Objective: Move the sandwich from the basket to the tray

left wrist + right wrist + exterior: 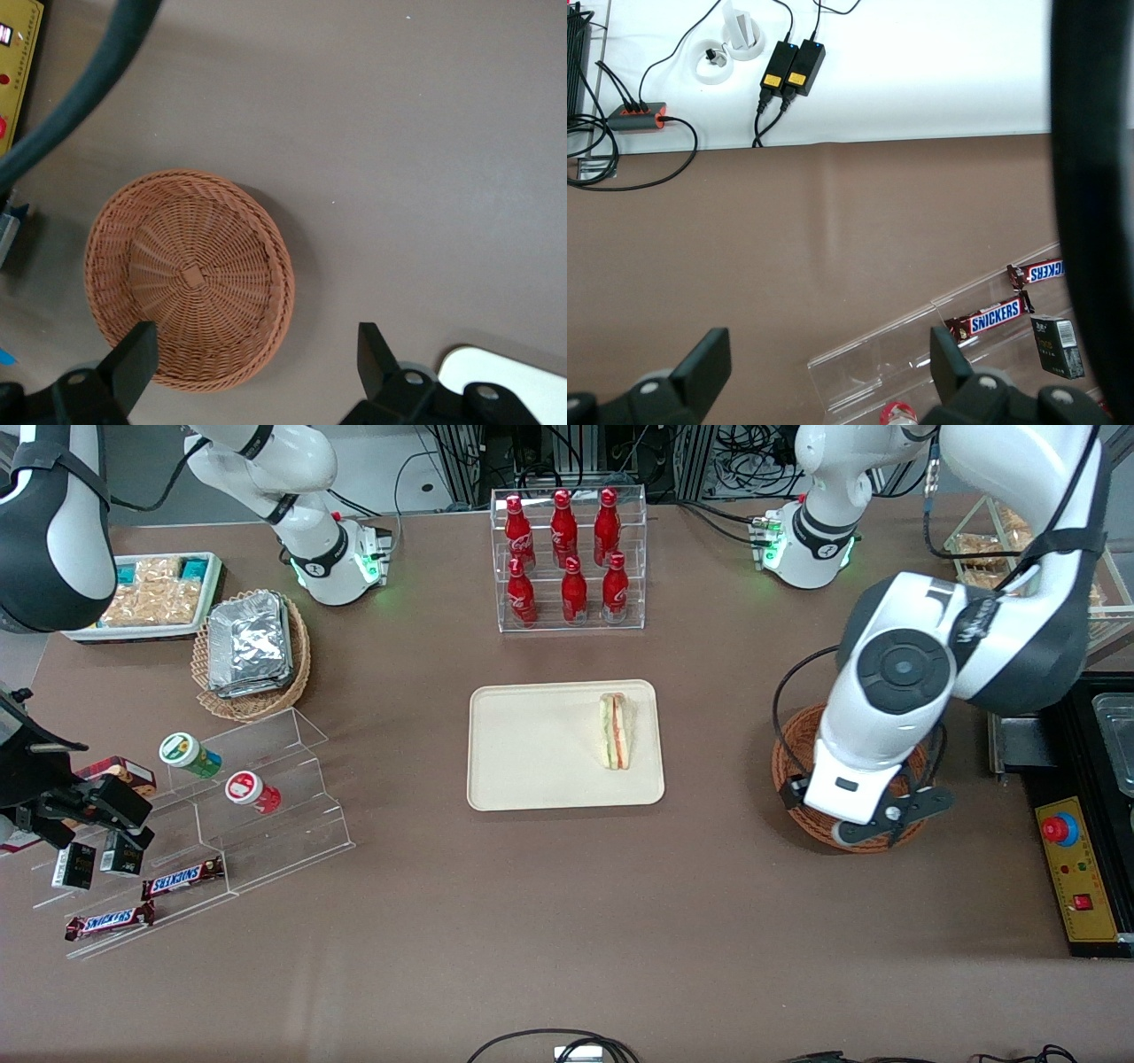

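hovering with its fingers [135, 361] spread wide and nothing between them, the gripper [257, 359] hangs above the basket [190, 279], and that reddish-brown wicker bowl shows only bare weave right below it. just beside the gripper, toward the parked arm's end, sits the cream tray [532, 753]. the sandwich [614, 731] lies on the tray's edge closest to the gripper, well apart from the fingers.
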`<state>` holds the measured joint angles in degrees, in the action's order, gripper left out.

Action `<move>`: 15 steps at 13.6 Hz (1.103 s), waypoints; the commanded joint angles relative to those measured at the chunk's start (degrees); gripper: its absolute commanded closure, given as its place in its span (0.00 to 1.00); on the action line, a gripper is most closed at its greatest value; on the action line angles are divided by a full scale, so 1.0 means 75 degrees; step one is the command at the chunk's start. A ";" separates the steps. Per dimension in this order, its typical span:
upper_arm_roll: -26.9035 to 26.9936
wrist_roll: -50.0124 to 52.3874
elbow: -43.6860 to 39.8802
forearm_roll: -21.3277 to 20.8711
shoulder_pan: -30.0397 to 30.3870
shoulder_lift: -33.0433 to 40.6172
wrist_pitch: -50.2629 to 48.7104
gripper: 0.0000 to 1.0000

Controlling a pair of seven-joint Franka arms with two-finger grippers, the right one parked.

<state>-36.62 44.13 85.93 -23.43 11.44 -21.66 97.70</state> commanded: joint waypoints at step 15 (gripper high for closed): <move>0.3782 -0.6340 0.0203 0.3075 -0.0588 0.3006 -0.2116 0.00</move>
<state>-8.84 -2.06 86.22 -2.55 7.68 -0.54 82.34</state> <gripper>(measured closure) 0.000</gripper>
